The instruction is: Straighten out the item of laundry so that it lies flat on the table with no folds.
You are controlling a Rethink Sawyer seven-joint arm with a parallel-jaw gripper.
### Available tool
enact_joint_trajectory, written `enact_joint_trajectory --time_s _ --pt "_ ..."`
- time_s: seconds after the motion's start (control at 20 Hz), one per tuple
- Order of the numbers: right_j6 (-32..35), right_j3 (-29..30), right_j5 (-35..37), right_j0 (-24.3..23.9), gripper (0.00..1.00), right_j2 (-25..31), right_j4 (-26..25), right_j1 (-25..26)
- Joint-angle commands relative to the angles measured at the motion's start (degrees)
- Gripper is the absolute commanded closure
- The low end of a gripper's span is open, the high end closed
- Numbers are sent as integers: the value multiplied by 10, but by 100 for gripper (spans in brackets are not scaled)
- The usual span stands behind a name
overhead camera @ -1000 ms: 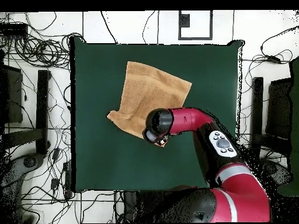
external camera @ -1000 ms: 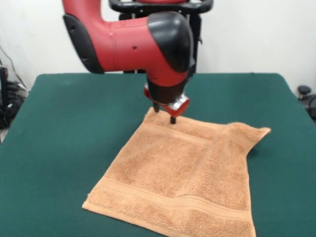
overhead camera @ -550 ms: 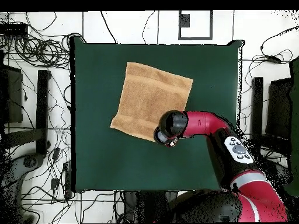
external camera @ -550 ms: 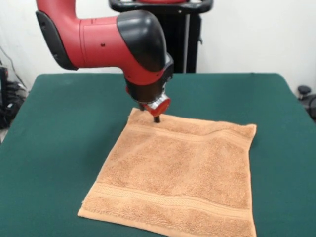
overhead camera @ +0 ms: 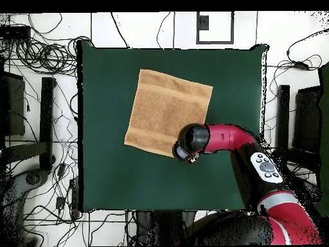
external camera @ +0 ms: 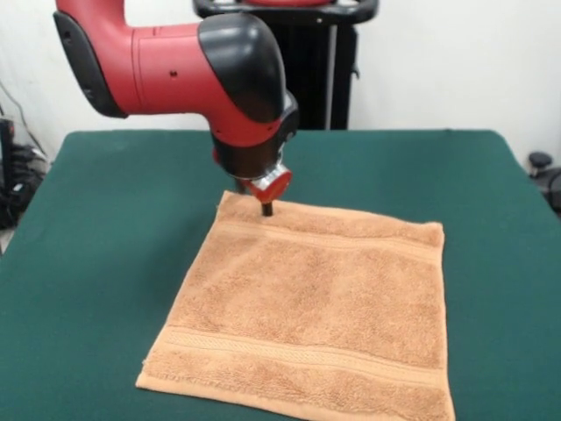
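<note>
Towel: we see the towel [external camera: 311, 311] spread open on the table [external camera: 105, 228], its four edges showing and no fold lying over it; in the overhead view it [overhead camera: 168, 110] sits a little turned against the table's edges, in the half of the table away from the robot's base.

Bands: we read one woven stripe along the towel's edge next to the claw and one along the opposite edge; the towel is close to square, so no long axis matters here.

Corner under the claw: the claw [external camera: 267, 208] stands on the towel's corner nearest the robot's base, touching or just above the cloth.

Bearing: from the claw, the whole towel runs away toward the table's far edge from the base and to one side, so we judge that any further pull would go outward past this corner, along the diagonal.

Claw state: we see a dark tip below the red wrist; the claw is open and does not pinch the cloth.

Progress: we judge the towel nearly or fully flat.

Risk: lifting away with cloth caught could ruck this corner.
</note>
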Motion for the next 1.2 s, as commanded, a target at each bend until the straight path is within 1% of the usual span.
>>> enact_joint_trajectory --time_s 0.05,0.55,0.95,1.1,1.2 --pt "-126 57 -18 -8 0 -7 -62 13" --pt "-153 92 -20 -48 0 3 -86 -13" --pt "-150 95 -15 -71 0 15 -113 -10" --pt "-148 97 -13 -76 0 20 -118 -13" --pt "-156 94 -9 -85 0 34 -111 -18"
